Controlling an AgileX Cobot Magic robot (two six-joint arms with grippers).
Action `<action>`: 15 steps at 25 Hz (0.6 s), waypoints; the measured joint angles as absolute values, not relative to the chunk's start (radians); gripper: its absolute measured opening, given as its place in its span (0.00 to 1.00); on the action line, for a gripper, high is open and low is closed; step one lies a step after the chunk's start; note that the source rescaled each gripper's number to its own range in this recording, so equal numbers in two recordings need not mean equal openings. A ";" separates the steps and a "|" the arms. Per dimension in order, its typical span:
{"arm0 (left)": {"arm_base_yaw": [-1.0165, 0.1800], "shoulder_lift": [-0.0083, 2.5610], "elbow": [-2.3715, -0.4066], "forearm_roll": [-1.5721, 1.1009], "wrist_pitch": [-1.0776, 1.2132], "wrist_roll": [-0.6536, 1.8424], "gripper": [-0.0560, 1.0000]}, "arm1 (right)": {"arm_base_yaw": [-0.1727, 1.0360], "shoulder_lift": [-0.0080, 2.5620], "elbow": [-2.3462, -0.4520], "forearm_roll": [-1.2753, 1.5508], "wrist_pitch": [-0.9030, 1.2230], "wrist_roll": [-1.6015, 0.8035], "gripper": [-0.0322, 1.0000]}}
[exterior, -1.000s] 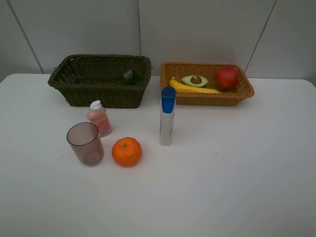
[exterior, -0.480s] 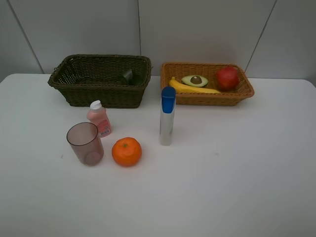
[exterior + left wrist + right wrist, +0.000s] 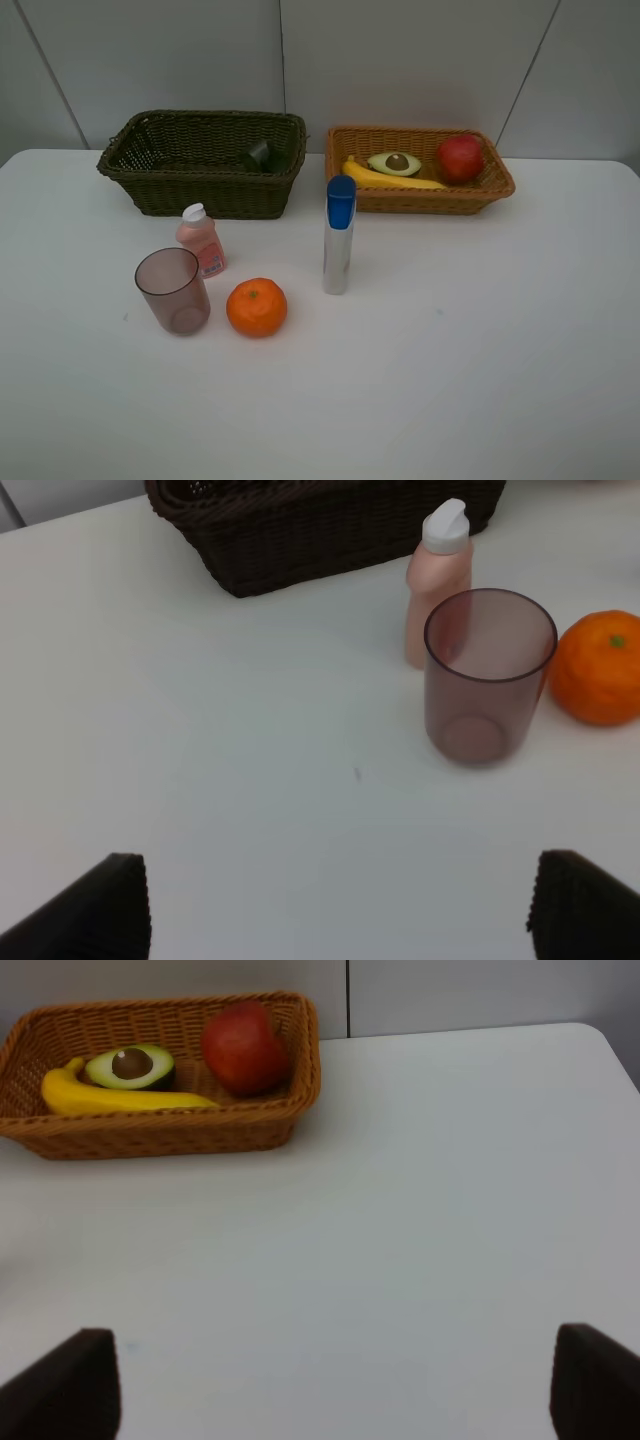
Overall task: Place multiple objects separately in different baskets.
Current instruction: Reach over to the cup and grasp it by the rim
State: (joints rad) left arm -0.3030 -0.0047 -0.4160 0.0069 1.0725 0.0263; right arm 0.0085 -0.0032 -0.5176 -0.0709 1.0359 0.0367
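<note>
Orange (image 3: pixel 256 306), cup (image 3: pixel 173 290) and pink bottle (image 3: pixel 201 240) are just sitting on the tabletop (image 3: pixel 480 350) in front of the dark basket (image 3: pixel 210 195), tube (image 3: pixel 339 250) off its front-right corner; left end effector (image 3: pixel 340 910) and right end effector (image 3: pixel 335 1385) are both hanging spread, empty.

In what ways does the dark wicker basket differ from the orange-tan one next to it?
Colour: the dark basket is olive-brown, the tan basket light orange. Contents: the dark basket shows only a dark green bottle; the tan basket holds a banana, an avocado half and an apple. Depth: the dark basket looks deeper than the tan basket. Both are rectangular, woven, and stand side by side on the table.
</note>
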 joint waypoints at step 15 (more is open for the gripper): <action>-0.303 0.245 -0.575 0.014 1.102 0.046 1.00 | 0.008 -0.003 -0.518 -0.071 1.036 0.037 0.85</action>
State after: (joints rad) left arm -0.3030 0.2449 -0.5747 0.0143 1.1016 0.0462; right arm 0.0085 -0.0032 -0.5176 -0.0709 1.0359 0.0367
